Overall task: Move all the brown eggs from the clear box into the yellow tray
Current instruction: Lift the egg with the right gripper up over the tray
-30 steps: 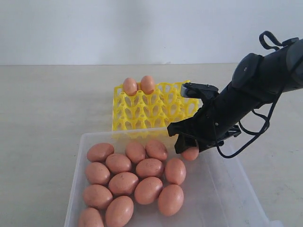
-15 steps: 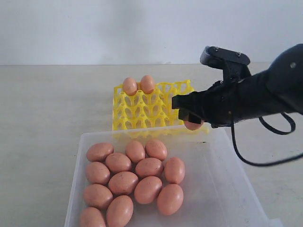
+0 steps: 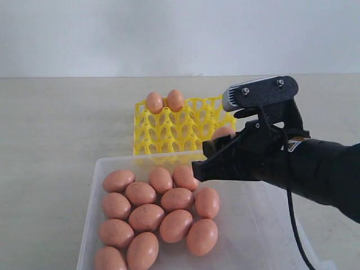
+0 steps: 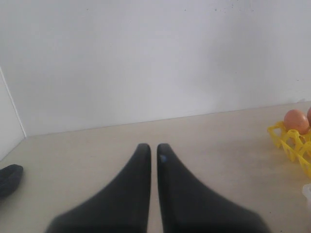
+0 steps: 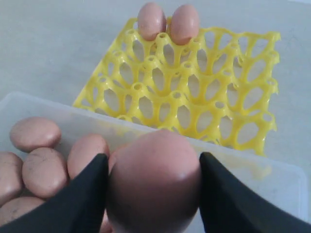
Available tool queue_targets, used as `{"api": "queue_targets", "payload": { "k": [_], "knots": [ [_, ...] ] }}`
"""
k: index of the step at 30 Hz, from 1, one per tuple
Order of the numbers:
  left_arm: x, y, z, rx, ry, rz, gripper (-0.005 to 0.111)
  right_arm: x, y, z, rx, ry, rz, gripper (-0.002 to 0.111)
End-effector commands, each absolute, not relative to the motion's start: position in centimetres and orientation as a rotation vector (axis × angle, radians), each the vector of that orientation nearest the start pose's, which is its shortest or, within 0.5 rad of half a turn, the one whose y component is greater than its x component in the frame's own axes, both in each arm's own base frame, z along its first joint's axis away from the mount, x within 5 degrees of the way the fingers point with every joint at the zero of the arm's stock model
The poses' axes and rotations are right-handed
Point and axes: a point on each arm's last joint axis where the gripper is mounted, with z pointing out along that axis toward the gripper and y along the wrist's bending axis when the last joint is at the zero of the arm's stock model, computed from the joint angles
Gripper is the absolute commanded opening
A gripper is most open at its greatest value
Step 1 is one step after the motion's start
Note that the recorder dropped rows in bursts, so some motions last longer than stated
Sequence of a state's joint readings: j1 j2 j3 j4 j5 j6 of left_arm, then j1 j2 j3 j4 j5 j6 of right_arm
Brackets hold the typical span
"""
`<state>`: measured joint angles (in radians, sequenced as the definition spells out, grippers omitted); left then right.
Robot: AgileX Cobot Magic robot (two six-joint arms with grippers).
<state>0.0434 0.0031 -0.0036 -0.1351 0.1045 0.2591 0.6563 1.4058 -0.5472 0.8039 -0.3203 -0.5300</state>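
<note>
Left claw [image 4: 152,148] closed, right claw [image 5: 151,165] clamped.

Two brown eggs [image 3: 154,103] fill far-left cups of the yellow tray [image 3: 169,135]; other visible cups stand open.

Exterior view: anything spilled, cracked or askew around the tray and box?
Nothing stands out. Two eggs sit upright in the yellow tray, the loose eggs lie inside the clear box, and the right tool grips one intact egg.
</note>
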Motion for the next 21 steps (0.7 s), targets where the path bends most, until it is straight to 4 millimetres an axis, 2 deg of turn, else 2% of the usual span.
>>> {"api": "queue_targets", "payload": {
  "k": [1,8,11,13,17,21],
  "knots": [
    [5.6,0.1,20.4,0.081,1.585,0.115,0.004,22.5,13.9,21.2,-0.257,1.995,0.247,0.000],
    [5.6,0.1,20.4,0.081,1.585,0.115,0.004,23.5,12.6,23.4,-0.116,1.742,0.115,0.000],
    [5.6,0.1,20.4,0.080,1.583,0.115,0.004,23.7,11.5,25.1,-0.015,1.564,0.028,0.000],
    [5.6,0.1,20.4,0.080,1.583,0.115,0.004,23.9,10.7,25.5,0.036,1.513,-0.026,0.000],
    [5.6,0.1,20.4,0.080,1.583,0.115,0.004,25.5,8.0,24.7,0.113,1.544,-0.131,0.000],
    [5.6,0.1,20.4,0.080,1.583,0.115,0.004,27.4,3.1,22.7,0.299,1.612,-0.220,0.000]
  ]
}}
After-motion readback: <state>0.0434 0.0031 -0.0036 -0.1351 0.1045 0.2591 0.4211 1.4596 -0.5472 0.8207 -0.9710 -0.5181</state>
